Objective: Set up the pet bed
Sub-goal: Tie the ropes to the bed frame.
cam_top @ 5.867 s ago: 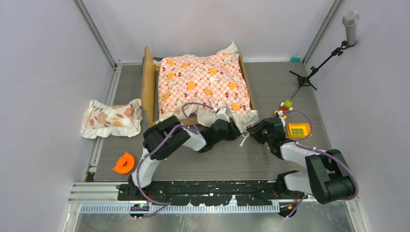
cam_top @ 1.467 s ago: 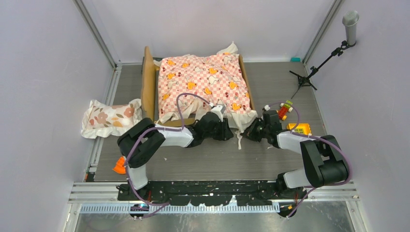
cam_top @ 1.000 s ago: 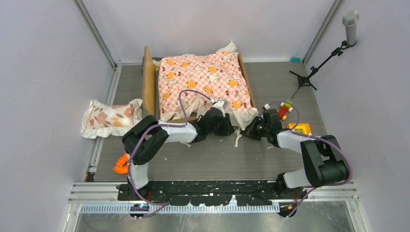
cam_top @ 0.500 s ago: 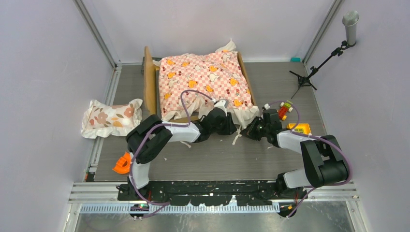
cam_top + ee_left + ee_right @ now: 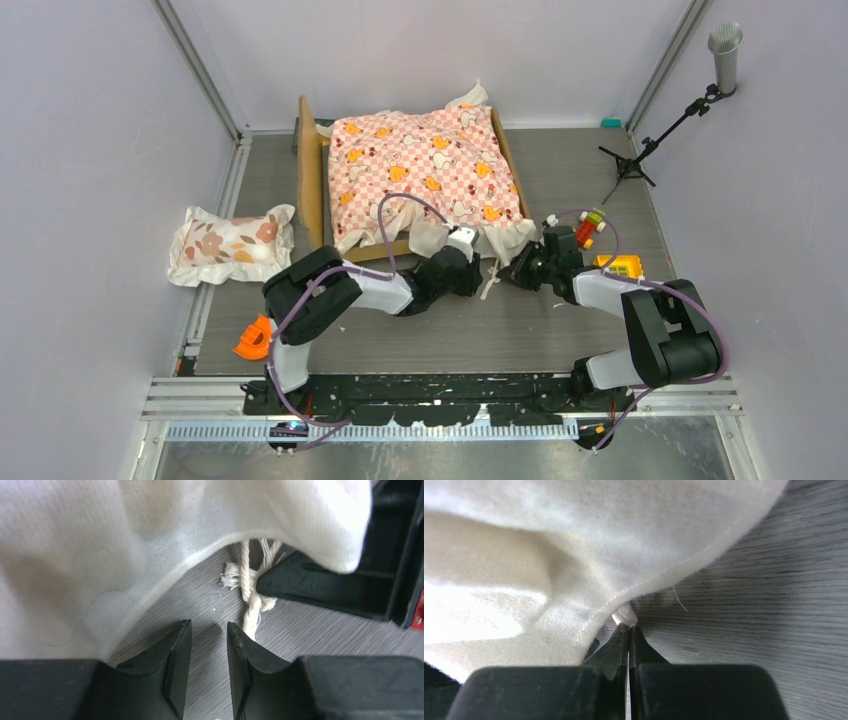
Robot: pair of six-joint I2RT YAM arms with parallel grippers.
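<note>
L arm (image 5: 390,290) back; prob. woodgrain tabletop (image 5: 560,340)

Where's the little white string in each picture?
Top view: string on the table, near the middle, just below the bed.
Left wrist: right of centre, just beyond the fingers.
Right wrist: only a small white nub at the shut fingertips, probably it.
Shared landmark: the sheet's white frill, above the string everywhere.

Layout: sheet (image 5: 425,165) on pet bed (image 5: 311,190), rear centre of table (image 5: 440,335) | pillow (image 5: 230,245) left of bed, apart | left gripper (image 5: 209,630) and right gripper (image 5: 629,627) side by side at sheet's near hem | blocks (image 5: 590,225) right of bed
</note>
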